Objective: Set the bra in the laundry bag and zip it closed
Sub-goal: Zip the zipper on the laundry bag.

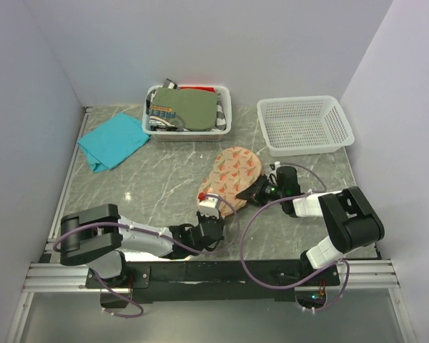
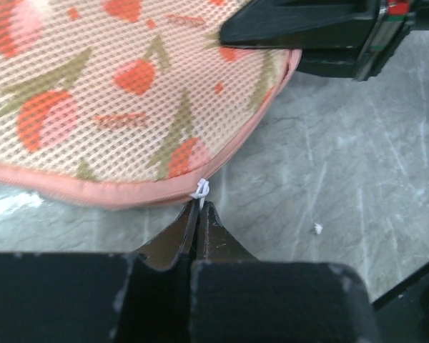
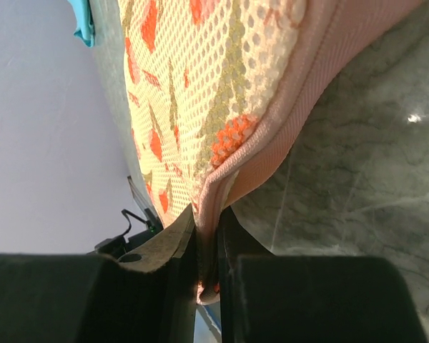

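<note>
zipping seems in hand: left end effector pinches the zipper pull, right end effector clamps the rim of the laundry bag; next, pull steadily.

I count two white mesh baskets, one laundry bag, one teal cloth, one olive-green garment, plus my two grippers.

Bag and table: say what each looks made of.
Bag: matte printed mesh fabric, by its open grid of holes; the pink edge binding looks like finely knit cloth. Table: glossy grey marble-look surface with white veins and light glints; stone or laminate, cannot tell.
</note>
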Available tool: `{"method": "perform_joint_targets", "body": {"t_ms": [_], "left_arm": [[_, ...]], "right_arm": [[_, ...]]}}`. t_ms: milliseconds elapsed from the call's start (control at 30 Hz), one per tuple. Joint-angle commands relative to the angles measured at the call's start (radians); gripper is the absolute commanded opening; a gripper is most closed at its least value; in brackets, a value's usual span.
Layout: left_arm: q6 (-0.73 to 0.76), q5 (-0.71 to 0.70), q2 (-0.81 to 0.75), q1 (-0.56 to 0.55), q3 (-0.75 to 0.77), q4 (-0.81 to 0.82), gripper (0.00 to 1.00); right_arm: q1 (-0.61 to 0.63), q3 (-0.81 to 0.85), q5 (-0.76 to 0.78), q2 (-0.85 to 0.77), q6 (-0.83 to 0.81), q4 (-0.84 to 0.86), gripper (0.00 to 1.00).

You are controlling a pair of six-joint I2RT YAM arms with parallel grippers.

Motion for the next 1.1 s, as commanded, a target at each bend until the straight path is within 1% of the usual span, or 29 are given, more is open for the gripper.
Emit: {"method": "perform_joint_targets", "body": {"t_ms": [0,133,200,300,400,433,500,533,567,633,667,700,800,933,1067], "left_arm": [[-0.055,-0.079,-0.045,-0.006,-0.049,-0.143,0.01],[-0.092,-0.111,-0.070,-0.006,-0.078,-0.205,0.01],[-0.098,-0.114,-0.077,-0.008,-0.087,-0.205,0.01],[-0.077,-0.097,-0.070,-0.006,-0.081,-0.177,0.01],[-0.043,-0.073,-0.033,-0.006,-0.041,-0.137,0.01],[-0.034,-0.067,-0.021,-0.008,-0.018,-0.125,0.01],[-0.015,-0.053,0.017,-0.008,0.006,-0.087,0.01],[-0.012,-0.044,0.031,-0.008,0.034,-0.077,0.01],[-0.011,-0.041,0.047,-0.006,0.052,-0.073,0.01],[0.011,-0.036,0.100,-0.008,0.115,-0.076,0.01],[0.012,-0.040,0.116,-0.008,0.133,-0.079,0.01],[0.015,-0.047,0.142,-0.006,0.152,-0.083,0.01],[0.044,-0.041,0.168,-0.006,0.195,-0.073,0.01],[0.083,-0.028,0.170,-0.006,0.227,-0.054,0.01],[0.116,0.002,0.163,-0.006,0.232,-0.030,0.01]], "right_arm": [[-0.040,0.073,0.048,0.010,-0.042,0.028,0.04],[-0.043,0.116,0.038,0.028,-0.067,-0.007,0.03],[-0.041,0.142,0.011,0.044,-0.090,-0.009,0.03],[-0.038,0.185,-0.030,0.070,-0.119,-0.019,0.09],[-0.034,0.199,-0.038,0.080,-0.139,-0.044,0.26],[-0.035,0.195,-0.019,0.074,-0.143,-0.070,0.44],[-0.034,0.176,0.016,0.030,-0.157,-0.093,0.55],[-0.035,0.152,0.068,-0.016,-0.162,-0.128,0.64],[-0.034,0.135,0.097,-0.042,-0.153,-0.150,0.69],[-0.021,0.035,0.187,-0.099,-0.114,-0.147,0.76],[-0.014,-0.011,0.211,-0.157,-0.069,-0.122,0.77],[-0.006,-0.092,0.226,-0.186,-0.045,-0.102,0.79],[0.005,-0.192,0.249,-0.269,0.021,-0.065,0.80],[0.057,-0.240,0.275,-0.361,0.061,-0.055,0.81],[0.060,-0.253,0.283,-0.387,0.104,0.010,0.81]]}}
